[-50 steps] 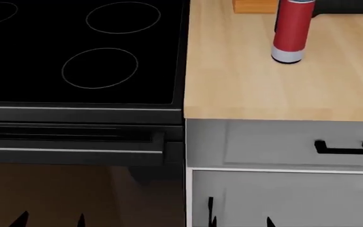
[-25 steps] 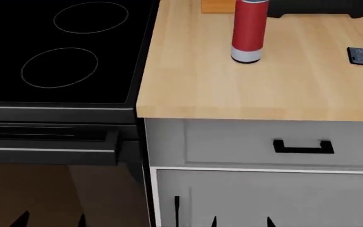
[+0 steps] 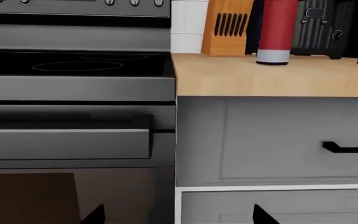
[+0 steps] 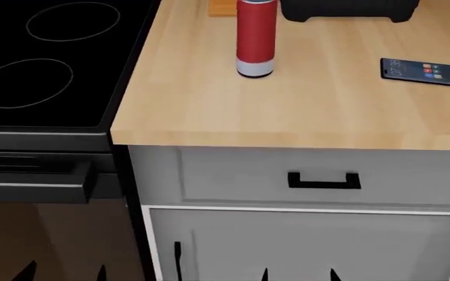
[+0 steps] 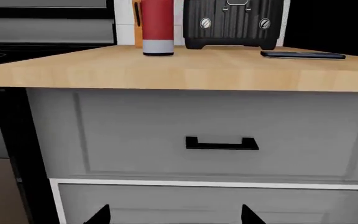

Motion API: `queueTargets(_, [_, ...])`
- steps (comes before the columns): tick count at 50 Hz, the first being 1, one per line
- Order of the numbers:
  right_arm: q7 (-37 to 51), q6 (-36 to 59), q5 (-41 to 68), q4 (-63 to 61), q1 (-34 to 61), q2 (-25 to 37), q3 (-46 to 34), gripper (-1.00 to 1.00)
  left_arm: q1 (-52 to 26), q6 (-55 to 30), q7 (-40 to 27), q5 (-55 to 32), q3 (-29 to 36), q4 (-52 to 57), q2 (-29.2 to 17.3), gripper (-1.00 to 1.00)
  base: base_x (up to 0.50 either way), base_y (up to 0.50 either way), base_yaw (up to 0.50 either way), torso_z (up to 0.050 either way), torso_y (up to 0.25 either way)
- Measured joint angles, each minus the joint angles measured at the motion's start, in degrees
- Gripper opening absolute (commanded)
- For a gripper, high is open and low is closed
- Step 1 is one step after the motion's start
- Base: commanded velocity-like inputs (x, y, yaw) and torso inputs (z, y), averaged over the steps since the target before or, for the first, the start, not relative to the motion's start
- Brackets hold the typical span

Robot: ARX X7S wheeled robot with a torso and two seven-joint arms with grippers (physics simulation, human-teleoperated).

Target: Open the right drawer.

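While I look down from the head view, the wide light-grey right drawer with its recessed panel front sits fully shut under the front edge of the pale wooden desk, its front flush with the cabinet face. Its black squared U-shaped handle is at the centre of the panel, with nothing touching it. From the right wrist view I see the same drawer straight on, the handle near the middle of the picture.

My right tool shows only as two dark fingertips at the picture's edge, standing apart and holding nothing, well short of the drawer front. My left tool shows the same way, its tips spread apart and empty, facing the seam between the black oven and the grey cabinet; the handle is off to one side there.

On the desk stands an upright red cylindrical bottle with a grey base, behind it a black ribbed toaster and a wooden knife block. A dark smartphone lies flat near the desk's right side. Below the drawer is a taller grey cabinet door with a vertical black handle.
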Motion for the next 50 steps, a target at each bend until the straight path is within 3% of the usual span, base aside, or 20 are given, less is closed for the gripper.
queueTargets(12, [0.5, 0.3, 0.4, -0.5, 0.0, 0.4, -0.4, 1.00, -0.1, 0.2, -0.4, -0.4, 0.5, 0.0, -0.4, 1.00, 0.00, -0.24, 0.00, 0.000, 0.000])
queueTargets(38, [1.6, -0.2, 0.9, 0.0, 0.2, 1.1, -1.3, 1.00, -0.1, 1.3, -0.3, -0.7, 2.1, -0.1, -1.4, 1.00, 0.00, 0.00, 0.00, 0.000, 0.000])
queueTargets(50, [2.0, -0.2, 1.3, -0.2, 0.3, 1.4, -1.7, 1.00, 0.0, 1.9, -0.3, -0.6, 2.9, 0.0, -2.0, 1.00, 0.00, 0.00, 0.00, 0.000, -0.120])
